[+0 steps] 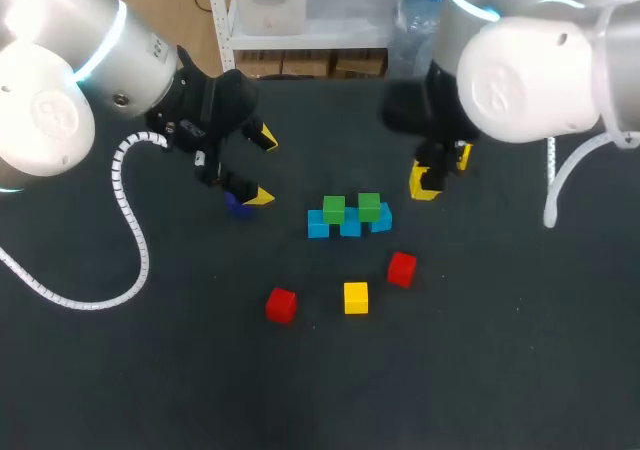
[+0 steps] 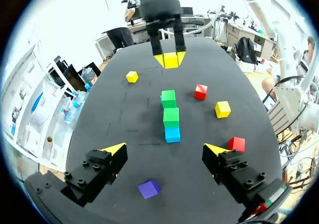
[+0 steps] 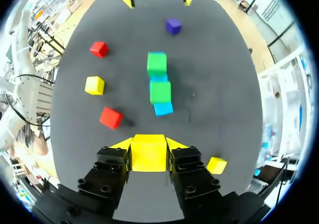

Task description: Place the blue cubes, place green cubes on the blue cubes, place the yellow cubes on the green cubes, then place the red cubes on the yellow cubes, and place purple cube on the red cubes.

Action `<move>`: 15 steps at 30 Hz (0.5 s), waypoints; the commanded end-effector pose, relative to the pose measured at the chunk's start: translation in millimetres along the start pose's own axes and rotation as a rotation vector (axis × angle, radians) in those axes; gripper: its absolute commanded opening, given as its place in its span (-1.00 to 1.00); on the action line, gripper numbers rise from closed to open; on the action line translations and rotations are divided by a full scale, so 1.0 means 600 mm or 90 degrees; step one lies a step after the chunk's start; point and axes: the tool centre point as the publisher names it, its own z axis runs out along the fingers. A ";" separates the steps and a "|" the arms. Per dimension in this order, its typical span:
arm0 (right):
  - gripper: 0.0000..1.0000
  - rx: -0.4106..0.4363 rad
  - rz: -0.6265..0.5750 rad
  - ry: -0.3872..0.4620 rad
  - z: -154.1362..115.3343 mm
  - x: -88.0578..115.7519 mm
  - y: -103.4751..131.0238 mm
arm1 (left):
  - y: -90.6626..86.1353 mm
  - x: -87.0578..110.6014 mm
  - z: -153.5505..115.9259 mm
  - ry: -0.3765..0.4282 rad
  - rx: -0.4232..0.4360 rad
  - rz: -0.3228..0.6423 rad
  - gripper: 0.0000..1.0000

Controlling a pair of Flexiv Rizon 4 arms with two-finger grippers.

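Two left fingers stand wide apart, with the purple cube on the dark surface between them. To its right lies a row of three blue cubes carrying two green cubes. A loose yellow cube and two red cubes lie nearer. The right fingers clamp another yellow cube.
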 end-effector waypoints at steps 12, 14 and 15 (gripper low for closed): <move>-1.00 -0.011 -0.064 0.019 -0.011 -0.102 0.012 | 0.000 0.003 0.000 -0.004 0.000 0.002 1.00; -1.00 -0.013 -0.068 0.034 -0.005 -0.113 0.012 | 0.000 0.003 0.000 -0.004 0.000 0.002 1.00; -1.00 -0.016 -0.070 0.035 -0.002 -0.117 0.013 | 0.000 0.003 0.000 -0.004 0.000 0.002 1.00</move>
